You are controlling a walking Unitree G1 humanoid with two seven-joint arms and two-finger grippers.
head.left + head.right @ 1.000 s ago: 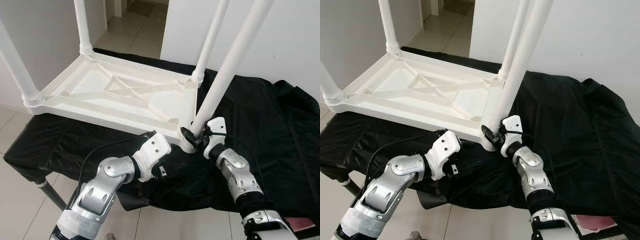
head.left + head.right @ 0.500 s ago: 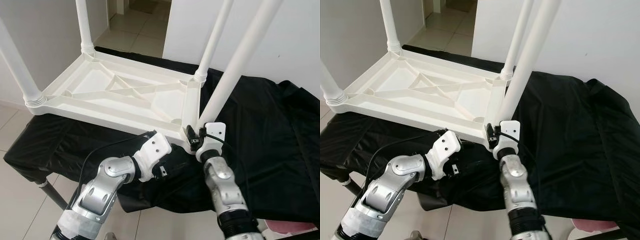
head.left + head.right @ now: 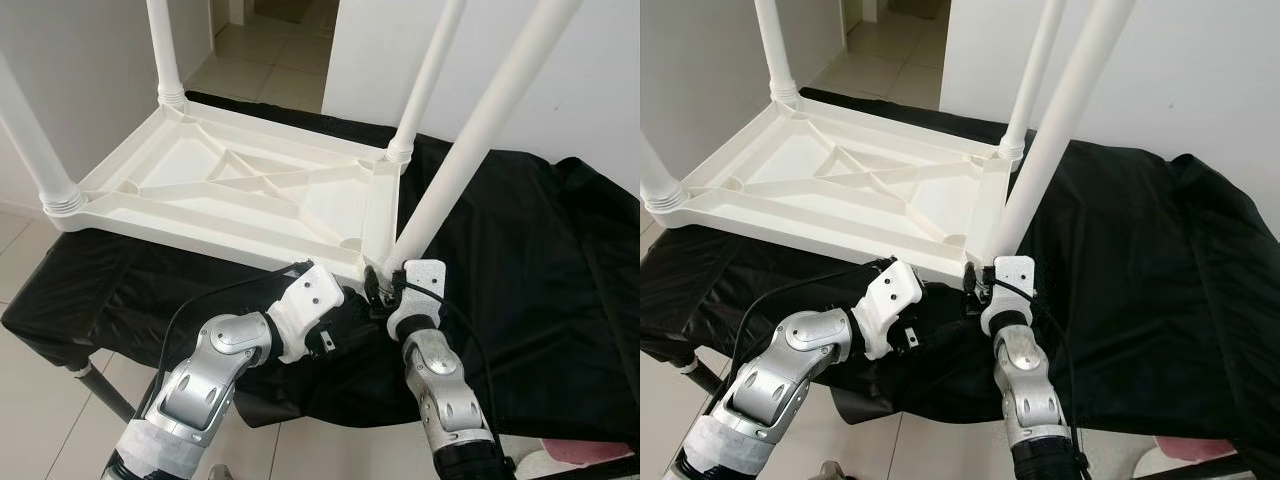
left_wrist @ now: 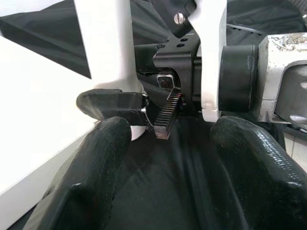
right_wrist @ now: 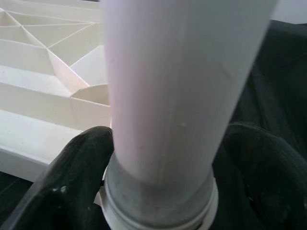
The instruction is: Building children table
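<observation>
A white plastic table top lies upside down on a black cloth. Three white legs stand upright in its corners: the near left leg, the far left leg and the far right leg. A fourth leg leans to the right, its foot at the near right corner socket. My right gripper is shut on that leg's threaded lower end. My left gripper is open just beside it, below the table's near rim, its fingers holding nothing.
The cloth-covered stand has a grey metal leg at the near left over a tiled floor. A white wall rises behind on the right and an open doorway lies beyond the table. Something pink lies at the bottom right.
My right forearm has swung in from the right to stand under the corner, and the fourth leg now leans further right. The left arm has stayed put.
</observation>
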